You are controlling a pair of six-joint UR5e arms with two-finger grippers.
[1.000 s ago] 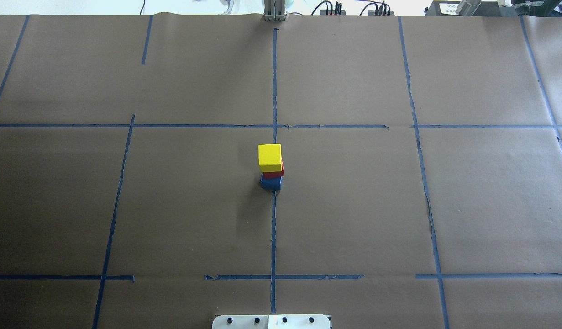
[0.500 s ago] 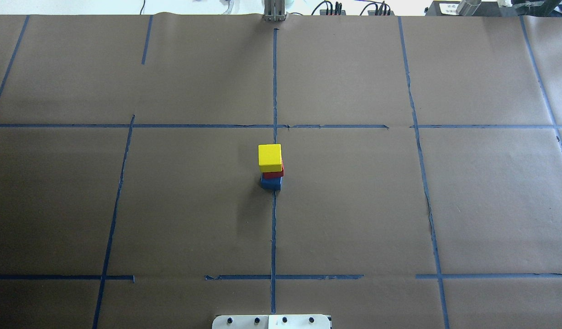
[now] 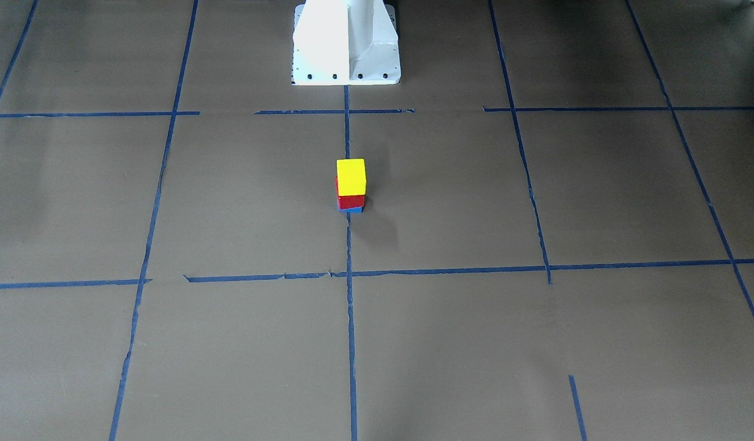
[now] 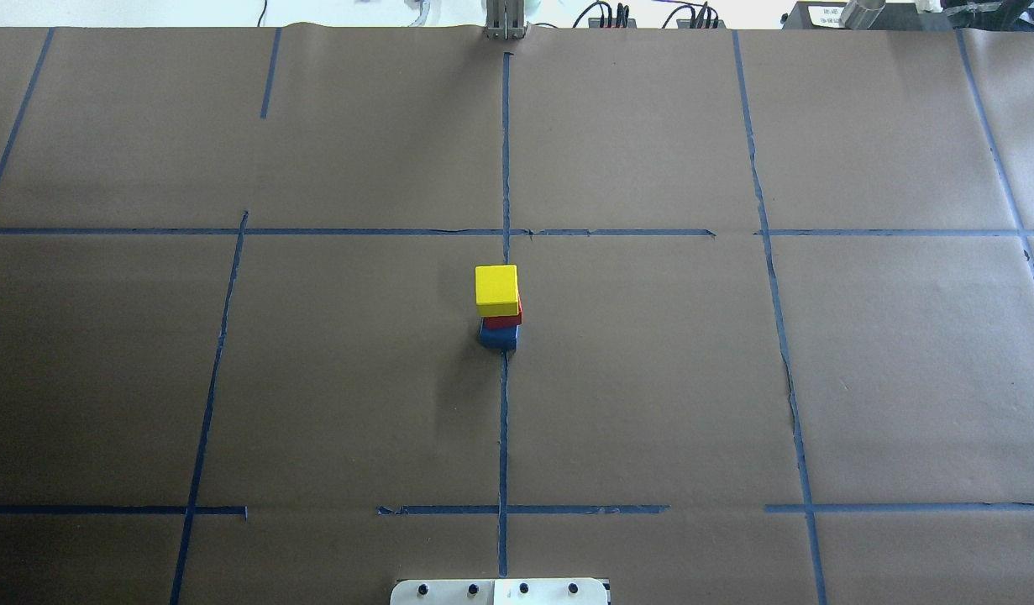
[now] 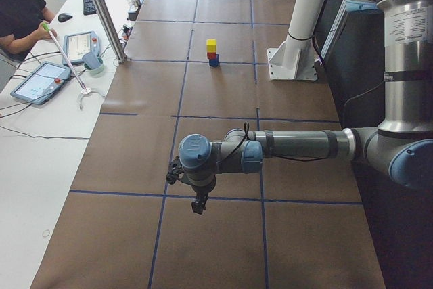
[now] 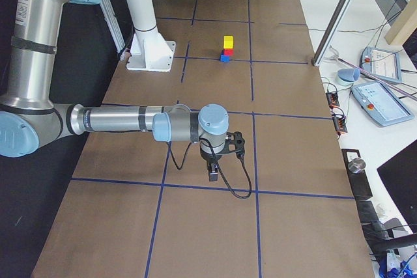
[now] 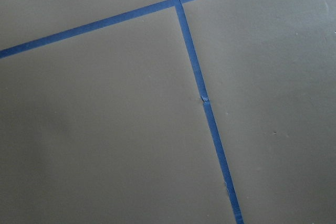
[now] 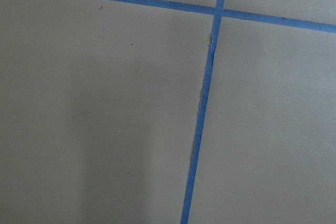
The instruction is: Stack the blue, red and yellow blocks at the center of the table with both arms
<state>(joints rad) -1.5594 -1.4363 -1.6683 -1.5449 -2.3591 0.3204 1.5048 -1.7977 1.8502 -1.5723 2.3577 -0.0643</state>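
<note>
Standing in the middle of the table (image 4: 651,378) is a small tower: the blue block (image 4: 498,337) at the bottom, the red block (image 4: 502,320) on it, and the yellow block (image 4: 496,286) on top. It sits right on the long blue tape line (image 4: 503,420) that runs down the middle. The job looks done to me.

Both arms are well apart from the tower, out near the two ends of the table. The left gripper (image 5: 197,206) points down at the table, and so does the right gripper (image 6: 213,175). I can see them only from the side, small and dark, so I cannot tell if their jaws are apart or closed.

What could go wrong now? The yellow block may sit a little off to one side of the red one, though it is hard to be sure from up here. A bump to the table, or an arm swinging low past the middle, could knock the tower over.
</note>
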